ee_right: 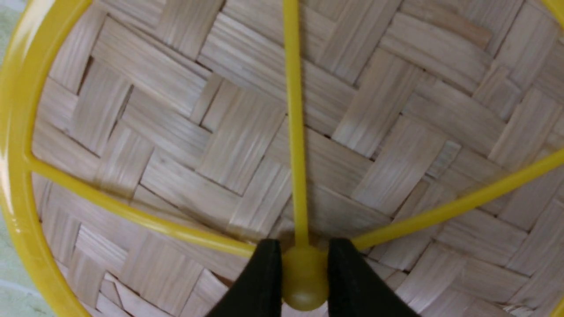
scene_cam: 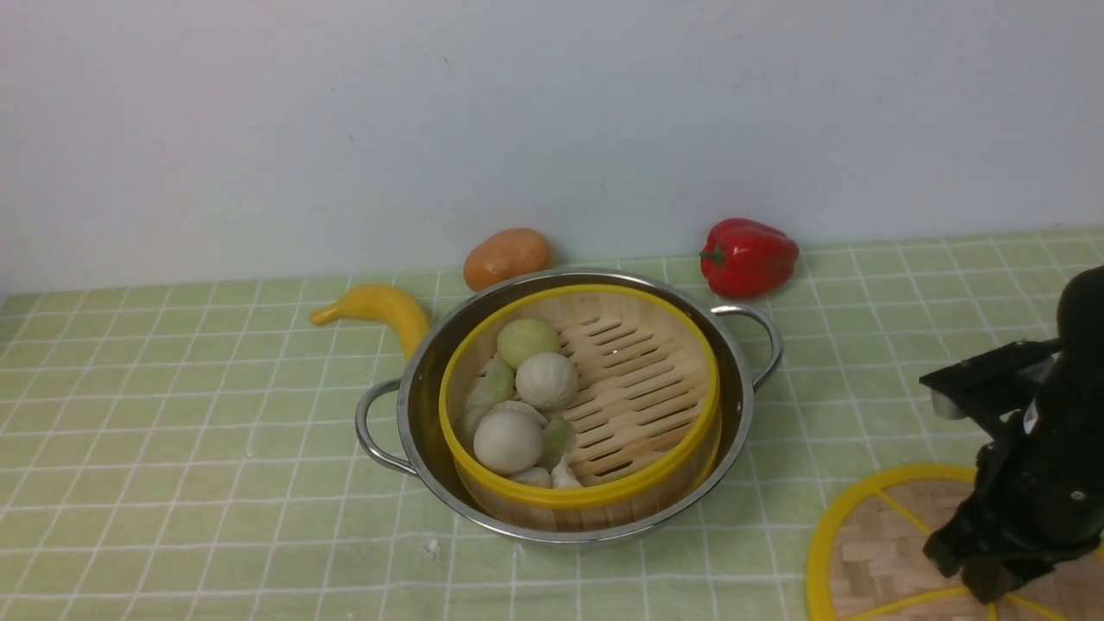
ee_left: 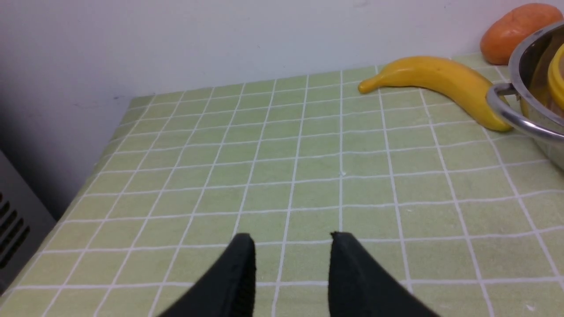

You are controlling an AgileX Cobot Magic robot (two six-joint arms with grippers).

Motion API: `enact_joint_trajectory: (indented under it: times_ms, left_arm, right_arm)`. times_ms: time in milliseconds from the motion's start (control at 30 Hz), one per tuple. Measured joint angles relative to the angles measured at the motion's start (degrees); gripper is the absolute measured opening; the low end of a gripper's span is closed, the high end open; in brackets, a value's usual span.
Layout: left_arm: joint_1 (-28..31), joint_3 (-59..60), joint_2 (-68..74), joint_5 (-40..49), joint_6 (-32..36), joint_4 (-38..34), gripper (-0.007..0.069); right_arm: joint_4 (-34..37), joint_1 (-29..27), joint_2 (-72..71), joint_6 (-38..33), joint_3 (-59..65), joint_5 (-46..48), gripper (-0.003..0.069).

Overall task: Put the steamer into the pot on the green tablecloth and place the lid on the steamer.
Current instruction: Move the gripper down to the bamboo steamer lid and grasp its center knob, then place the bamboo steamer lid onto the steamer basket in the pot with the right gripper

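Observation:
The steamer, a bamboo basket with a yellow rim and white and pale green buns, sits inside the shiny pot on the green tablecloth. The lid, a woven disc with a yellow rim and spokes, lies at the front right. My right gripper is shut on the lid's yellow centre knob; in the front view the arm stands over the lid. My left gripper is open and empty above bare cloth, left of the pot; it does not show in the front view.
A yellow banana lies just behind the pot's left handle; it also shows in the left wrist view. An orange potato-like thing and a red bell pepper lie by the back wall. The table's left edge shows.

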Motion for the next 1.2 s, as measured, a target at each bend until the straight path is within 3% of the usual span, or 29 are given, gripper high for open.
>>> enact_joint_trajectory:
  times_ms: [367,467,567,600,733,900,1200]
  left_arm:
    - [0.00,0.00,0.00,0.00,0.00,0.00,0.0243]
    - [0.00,0.00,0.00,0.00,0.00,0.00,0.0243]
    - [0.00,0.00,0.00,-0.05,0.00,0.00,0.0243]
    - [0.00,0.00,0.00,-0.05,0.00,0.00,0.0243]
    - [0.00,0.00,0.00,-0.05,0.00,0.00,0.0243]
    - [0.00,0.00,0.00,-0.11,0.00,0.00,0.0243]
    - [0.00,0.00,0.00,-0.11,0.00,0.00,0.0243]
  right_arm:
    - [-1.33,0.00,-8.65,1.92,-4.26,4.43,0.0148]
    - [0.07,0.00,-12.20,-0.08,-7.93,5.03,0.0148]
    - [5.93,0.00,-14.95,-6.19,-13.65,5.15,0.0148]
    - [11.83,0.71,-14.95,-11.46,-17.60,4.76,0.0148]
    - [17.03,5.31,-12.56,-18.36,-23.58,3.47,0.0148]
    - [15.03,13.06,-5.51,-21.69,-30.67,0.76,0.0148]
    - [12.38,20.91,7.61,-26.41,-38.50,-3.25,0.0148]
